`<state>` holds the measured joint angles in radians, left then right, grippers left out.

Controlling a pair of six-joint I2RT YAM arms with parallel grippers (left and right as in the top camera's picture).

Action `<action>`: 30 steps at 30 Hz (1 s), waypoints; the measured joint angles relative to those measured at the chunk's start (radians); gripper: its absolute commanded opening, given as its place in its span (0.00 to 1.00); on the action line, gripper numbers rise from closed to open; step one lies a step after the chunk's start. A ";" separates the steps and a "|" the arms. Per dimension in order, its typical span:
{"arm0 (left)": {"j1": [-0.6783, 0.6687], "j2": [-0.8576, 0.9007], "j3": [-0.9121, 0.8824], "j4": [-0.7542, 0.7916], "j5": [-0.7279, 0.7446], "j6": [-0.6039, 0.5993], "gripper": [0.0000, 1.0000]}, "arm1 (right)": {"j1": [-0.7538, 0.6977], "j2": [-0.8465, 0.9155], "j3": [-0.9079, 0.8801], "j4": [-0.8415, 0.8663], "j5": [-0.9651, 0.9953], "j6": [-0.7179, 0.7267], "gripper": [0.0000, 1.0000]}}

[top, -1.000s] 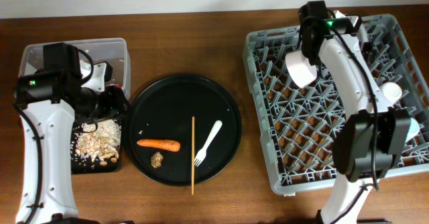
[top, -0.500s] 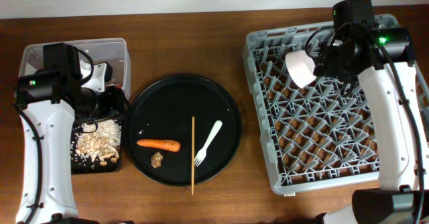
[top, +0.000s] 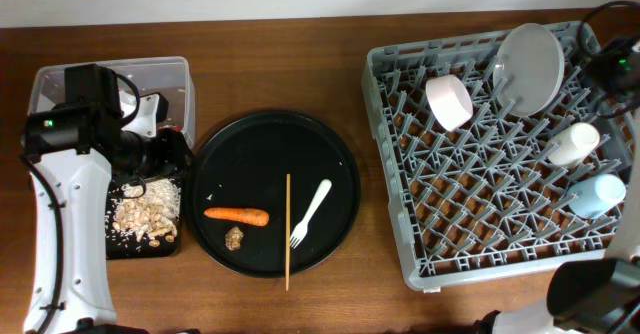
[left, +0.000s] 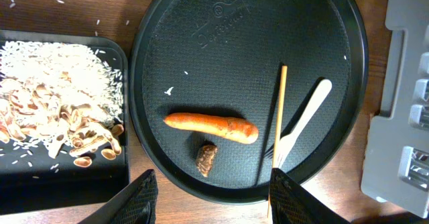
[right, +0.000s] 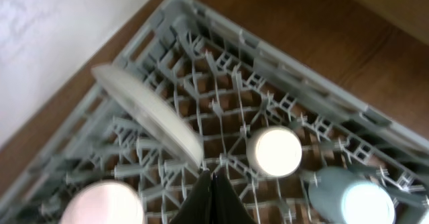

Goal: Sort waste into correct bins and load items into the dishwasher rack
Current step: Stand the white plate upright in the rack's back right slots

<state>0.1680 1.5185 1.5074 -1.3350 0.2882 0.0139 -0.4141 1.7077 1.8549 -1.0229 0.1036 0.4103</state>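
On the round black tray (top: 275, 134) lie an orange carrot (top: 236, 214) (left: 211, 127), a small brown lump (top: 235, 238) (left: 206, 158), a wooden chopstick (top: 288, 229) (left: 279, 120) and a white fork (top: 311, 212) (left: 301, 123). My left gripper (left: 218, 200) hangs open and empty above the tray's left rim. The grey rack (top: 400, 224) (right: 322, 83) holds a plate (top: 528, 56) (right: 151, 110) on edge, a white bowl (top: 449, 101), a whitish cup (top: 574, 143) (right: 273, 150) and a light blue cup (top: 595, 194) (right: 355, 197). My right gripper (right: 213, 184) is shut, empty, above the rack.
A clear tub (top: 110, 74) stands at the back left. In front of it, a shallow black tray (top: 125, 249) (left: 60, 184) holds rice and beige scraps (top: 145, 214) (left: 60, 117). My left arm (top: 70, 164) covers part of both. The right arm (top: 620, 69) is at the right edge.
The right arm swung from over the rack's back out to the right edge, and its gripper went from open to shut. The plate and both cups now show. The left arm stayed still.
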 measured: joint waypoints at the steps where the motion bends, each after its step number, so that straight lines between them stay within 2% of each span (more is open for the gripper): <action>1: 0.000 0.000 0.000 0.000 0.001 0.000 0.53 | -0.022 0.013 0.000 0.012 -0.018 0.000 0.04; 6: 0.000 0.000 0.000 0.000 0.003 0.000 0.53 | -0.074 0.116 0.000 0.069 -0.089 -0.032 0.04; 7: 0.000 0.000 0.000 0.000 0.002 0.000 0.58 | -0.076 0.149 0.000 0.082 -0.103 -0.046 0.04; 12: 0.000 0.000 0.000 -0.001 0.003 -0.001 0.58 | -0.076 0.294 0.000 0.141 -0.174 -0.079 0.05; 14: 0.000 0.000 0.000 -0.001 0.003 -0.001 0.58 | -0.076 0.324 0.000 0.149 -0.280 -0.144 0.11; 17: 0.000 0.000 0.000 -0.002 0.003 -0.001 0.58 | -0.076 0.349 0.000 0.084 -0.555 -0.329 0.11; 21: 0.000 0.000 0.000 -0.005 0.003 -0.001 0.59 | -0.076 0.351 -0.001 -0.006 -0.739 -0.472 0.12; 25: 0.000 0.000 0.000 -0.008 0.003 -0.001 0.59 | -0.076 0.351 -0.001 -0.037 -0.765 -0.515 0.28; 30: 0.000 0.000 0.000 -0.011 0.003 -0.001 0.63 | -0.076 0.347 0.000 -0.069 -0.692 -0.489 0.32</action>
<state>0.1680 1.5185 1.5074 -1.3464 0.2909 0.0132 -0.4900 2.0548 1.8549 -1.0916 -0.5880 -0.0788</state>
